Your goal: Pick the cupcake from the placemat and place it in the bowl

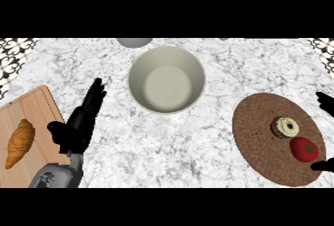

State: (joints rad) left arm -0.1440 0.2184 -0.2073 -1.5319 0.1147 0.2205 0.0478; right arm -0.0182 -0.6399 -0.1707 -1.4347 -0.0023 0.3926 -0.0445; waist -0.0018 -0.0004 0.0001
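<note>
Cupcake (285, 127) sat on the mat (261, 132), just left of my right hand (324, 102), whose fingers I couldn't read; left hand (81, 121) open, bowl (167, 79) to its right.

1. A kitchen: a marbled desk (195, 145) with patterned tiles (14, 55) behind.
2. Food things: a bowl (167, 79), a croissant (20, 142) on a board (36, 110), a tomato (304, 148) on a placemat (257, 132).
</note>
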